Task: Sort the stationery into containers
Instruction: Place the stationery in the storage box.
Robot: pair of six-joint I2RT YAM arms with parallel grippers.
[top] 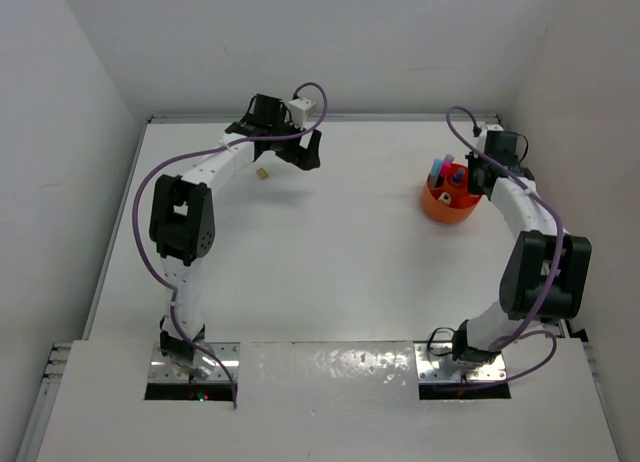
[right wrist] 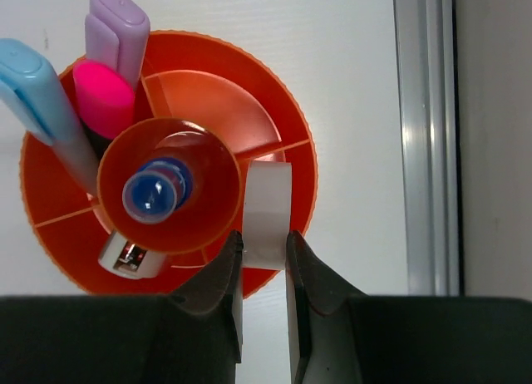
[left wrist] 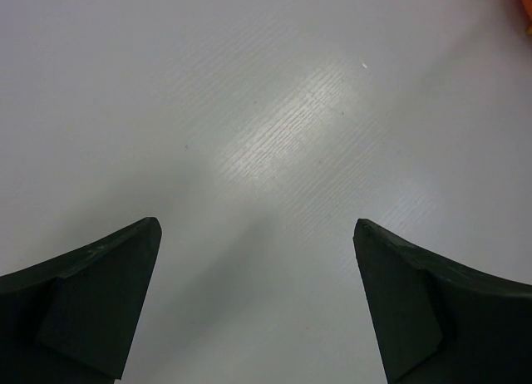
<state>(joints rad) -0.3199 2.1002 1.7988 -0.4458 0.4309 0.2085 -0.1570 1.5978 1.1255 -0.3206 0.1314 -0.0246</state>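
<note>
My right gripper (right wrist: 264,251) is closed narrow on the tape ring (right wrist: 266,205), which stands on edge between the pads. The orange tub (right wrist: 218,101) lies below and ahead of the jaws. The ring hangs over an outer compartment close to the rim, with the blue-capped bottle (right wrist: 156,191) just left of the jaws. My left gripper (left wrist: 256,224) stands wide, holding nothing, over bare table (left wrist: 274,110).

Hazard: released on edge, the ring may strike the rim or a divider and roll out. Probable cause: too little inward offset from the rim.
</note>
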